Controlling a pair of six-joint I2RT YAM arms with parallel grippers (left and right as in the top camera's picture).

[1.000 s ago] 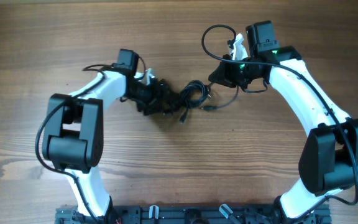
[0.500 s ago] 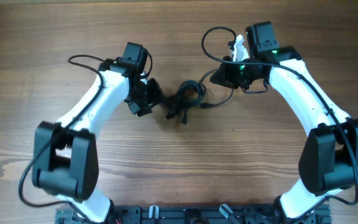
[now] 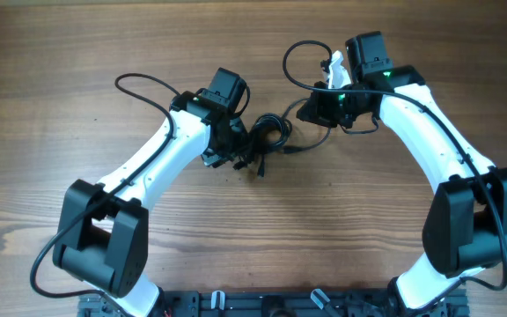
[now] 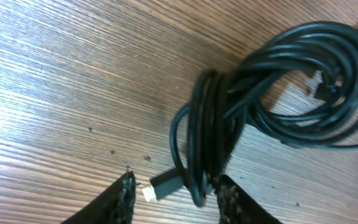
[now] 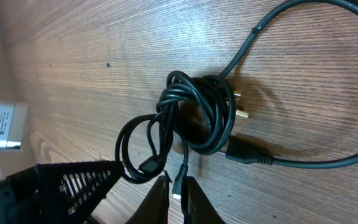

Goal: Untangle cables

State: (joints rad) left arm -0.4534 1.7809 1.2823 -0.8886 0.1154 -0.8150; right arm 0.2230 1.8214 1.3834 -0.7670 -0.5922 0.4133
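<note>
Black fingertips of the left gripper (image 4: pixel 177 190) stand apart above the wood. Between them lie a small plug (image 4: pixel 162 185) with a pale tip and the low end of the cables (image 4: pixel 213 124). The bunch sits close to one finger, but a gap shows on the plug's side, so nothing is pinched. Past the fingers, this wrist view alone shows the cords gathered into a thick upright hank that opens into a wide flat coil on the table (image 4: pixel 61 74).

The right gripper (image 5: pixel 176 194) has its fingers all but together, holding nothing; one thin cord ends in a plug beyond them. Just beyond, its camera shows the knot from the other side, with a metal-pinned connector (image 5: pixel 241 107) beside it and two long strands leading off across the boards. A white block (image 5: pixel 2 126) at the picture's edge carries a small printed label, too fine to read.

The overhead view shows both arms at once, one on each side of the bunch, which lies near the table's middle
</note>
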